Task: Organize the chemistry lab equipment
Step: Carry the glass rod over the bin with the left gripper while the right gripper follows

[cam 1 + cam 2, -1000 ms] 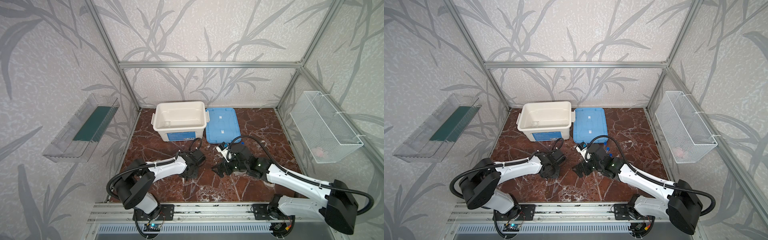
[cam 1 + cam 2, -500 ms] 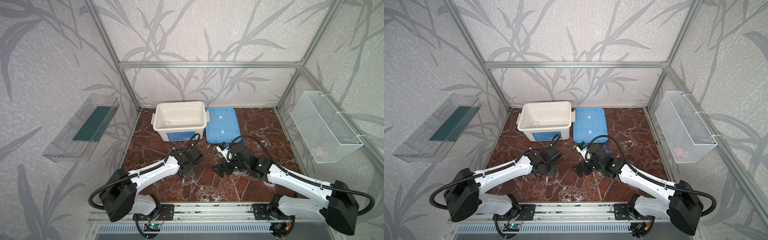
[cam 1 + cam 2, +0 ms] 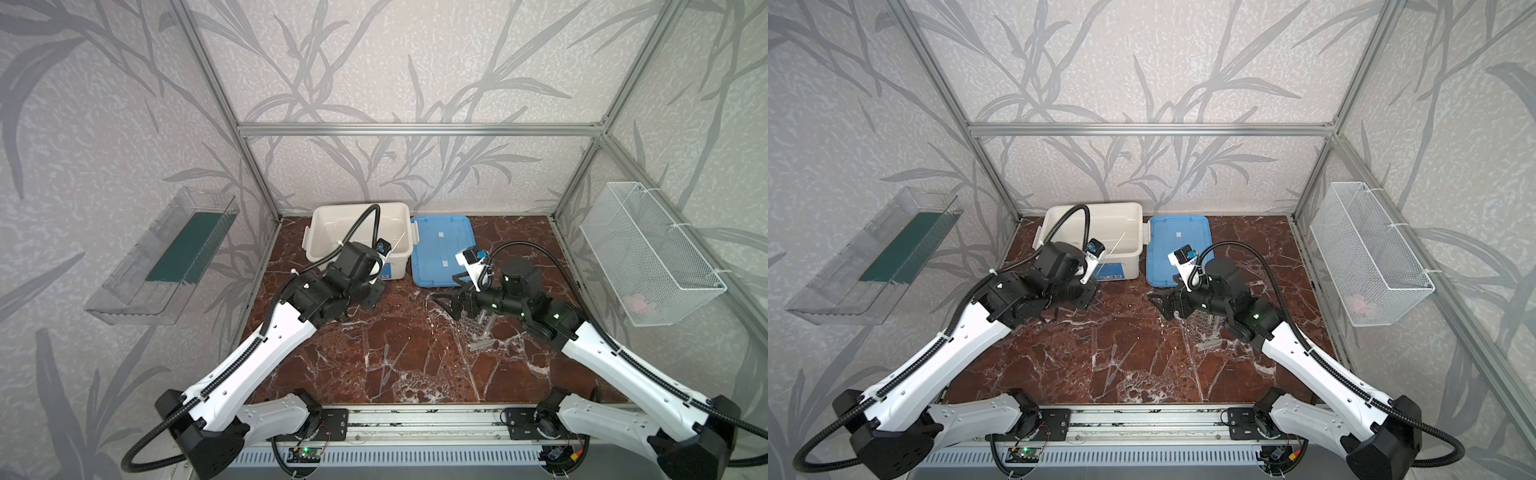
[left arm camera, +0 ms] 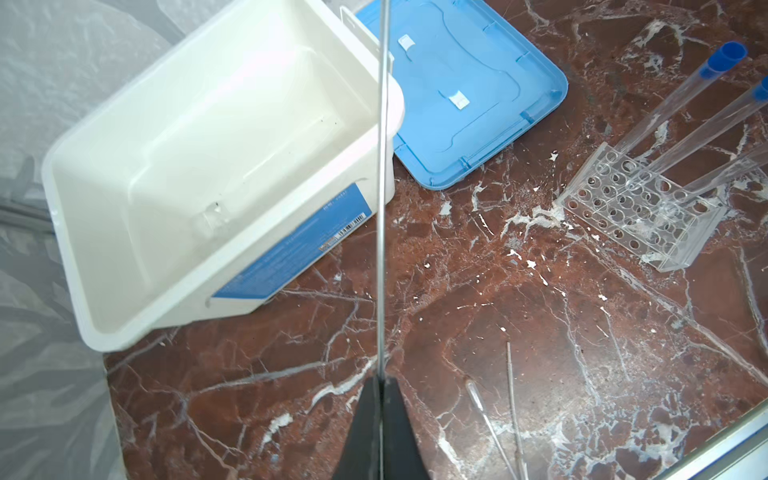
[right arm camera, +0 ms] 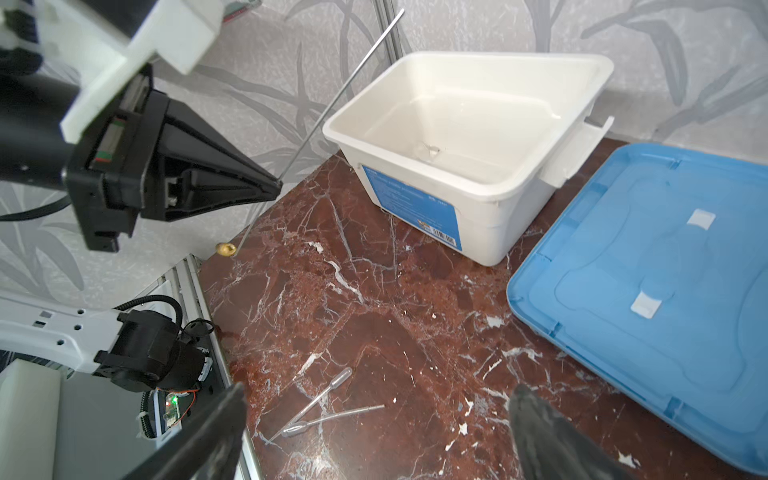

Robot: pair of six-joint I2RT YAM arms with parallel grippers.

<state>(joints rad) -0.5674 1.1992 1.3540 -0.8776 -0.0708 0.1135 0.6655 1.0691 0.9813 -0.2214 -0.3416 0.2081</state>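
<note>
My left gripper point(image 3: 376, 286) point(image 4: 380, 380) is shut on the thin metal rod point(image 4: 381, 187). It holds the rod slanted just in front of the white tub point(image 3: 357, 206), with the upper end point(image 3: 400, 241) over the tub's front rim. A small clear jar point(image 4: 212, 216) lies inside the tub. My right gripper point(image 3: 446, 291) point(image 5: 380, 392) stands open and empty above the floor, beside the clear honeycomb rack point(image 4: 636, 212) point(image 3: 478, 328). Three blue-capped test tubes point(image 4: 681, 95) lean in that rack. Two clear pipettes point(image 5: 328, 388) point(image 3: 386, 365) lie crossed on the floor near the front.
The blue lid point(image 3: 442, 249) lies flat to the right of the tub. A wire basket point(image 3: 648, 253) hangs on the right wall and a clear shelf point(image 3: 166, 253) on the left wall. A metal rail point(image 3: 415, 424) runs along the front edge.
My left arm has lifted off the floor and swung up toward the tub, carrying the rod. The right arm has risen too, still open.
</note>
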